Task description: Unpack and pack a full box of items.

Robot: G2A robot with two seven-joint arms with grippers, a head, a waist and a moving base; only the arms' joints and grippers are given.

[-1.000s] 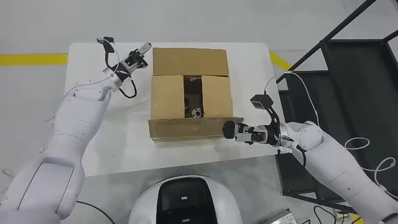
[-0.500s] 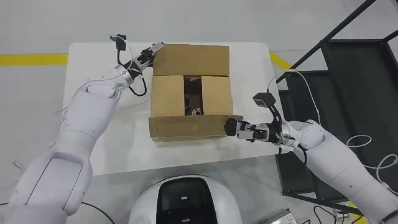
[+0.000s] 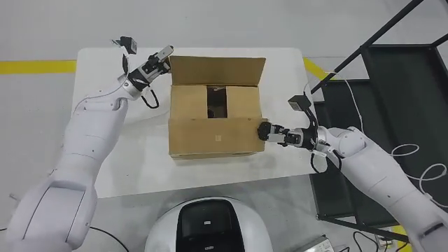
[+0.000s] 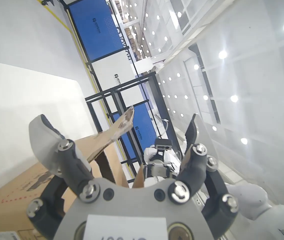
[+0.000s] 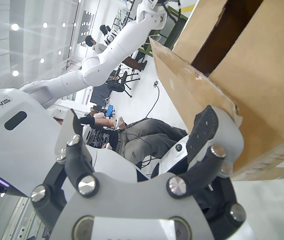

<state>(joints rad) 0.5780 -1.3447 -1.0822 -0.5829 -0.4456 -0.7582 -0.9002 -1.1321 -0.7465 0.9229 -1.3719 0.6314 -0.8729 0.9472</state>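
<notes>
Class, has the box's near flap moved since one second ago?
Yes. The near flap has swung up over the opening, away from the table's front edge.

1. The right gripper (image 3: 263,130) is moving beside the box (image 3: 186,103), pushing the near flap (image 3: 217,136) up and over the opening.
2. The left gripper (image 3: 165,52) is easing back from the far flap (image 3: 218,70), which is tilting upward.

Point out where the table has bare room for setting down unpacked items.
Widest bare patch: the table between the cardboard box and the table's left edge, nearer than the left gripper. A thinner strip runs along the near edge, before the box. Crowded: the right side, with the right gripper at the corner of the near flap.
</notes>
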